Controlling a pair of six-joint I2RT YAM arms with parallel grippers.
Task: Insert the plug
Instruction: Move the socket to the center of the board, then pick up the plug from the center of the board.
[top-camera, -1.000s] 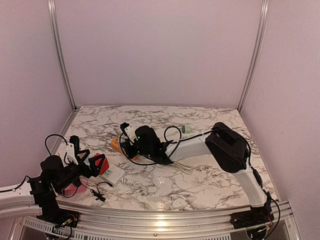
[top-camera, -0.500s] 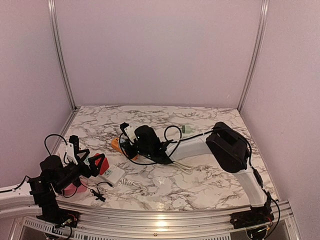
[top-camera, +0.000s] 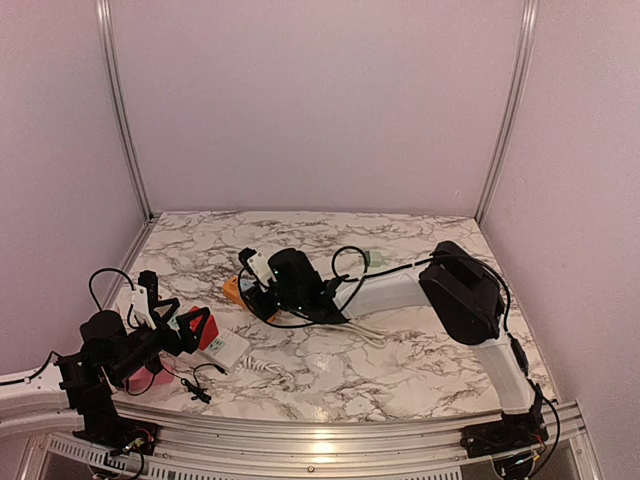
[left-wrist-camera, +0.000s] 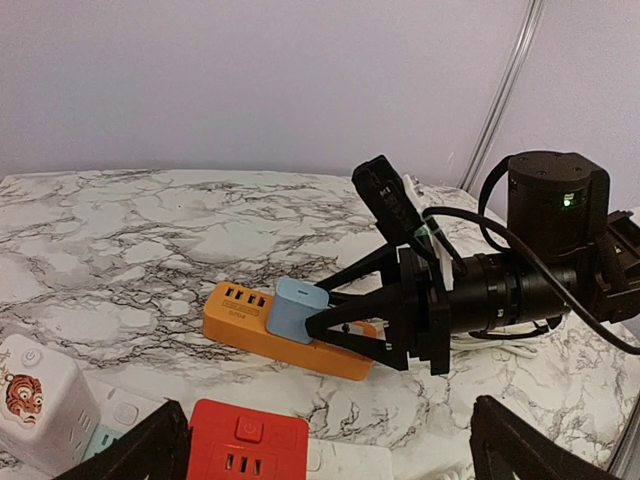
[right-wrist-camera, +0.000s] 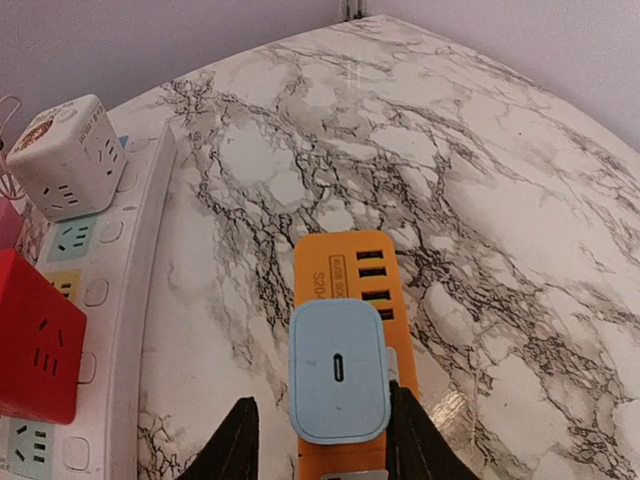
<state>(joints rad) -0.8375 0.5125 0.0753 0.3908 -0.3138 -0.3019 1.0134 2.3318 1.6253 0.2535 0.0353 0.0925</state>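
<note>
**Top:** right arm reaches across the marble desk (top-camera: 400, 360) toward the left. The right hand (top-camera: 250, 283) is at the orange power strip (top-camera: 231, 289). The plug can't be made out from here. The left hand (top-camera: 185, 325) hangs at the near left, next to a red cube socket (top-camera: 208, 330) and a white power strip (top-camera: 232, 347).

**Left wrist:** the light-blue charger plug (left-wrist-camera: 293, 310) stands upright on the orange power strip's (left-wrist-camera: 235, 318) top face, with no gap visible under it. The strip's USB ports are just left of the plug. The right hand (left-wrist-camera: 312, 312) straddles the plug, one black finger on each side. The left hand (left-wrist-camera: 330, 450) has its jaws spread wide with nothing between them, tips at the bottom corners. The red cube socket (left-wrist-camera: 248, 440) and a white cube socket with a tiger print (left-wrist-camera: 35, 400) are in the foreground.

**Right wrist:** looking straight down on the plug (right-wrist-camera: 340, 370), USB-C port facing up, on the orange strip (right-wrist-camera: 355, 275). The fingers (right-wrist-camera: 235, 445) are slightly parted, not clamping. There's a clear gap on the left side. The right finger is just beside the plug edge, and I can't tell if it's touching. The white strip (right-wrist-camera: 110, 330) runs along the left, carrying the white cube (right-wrist-camera: 70, 155) and red cube (right-wrist-camera: 35, 345).
</note>
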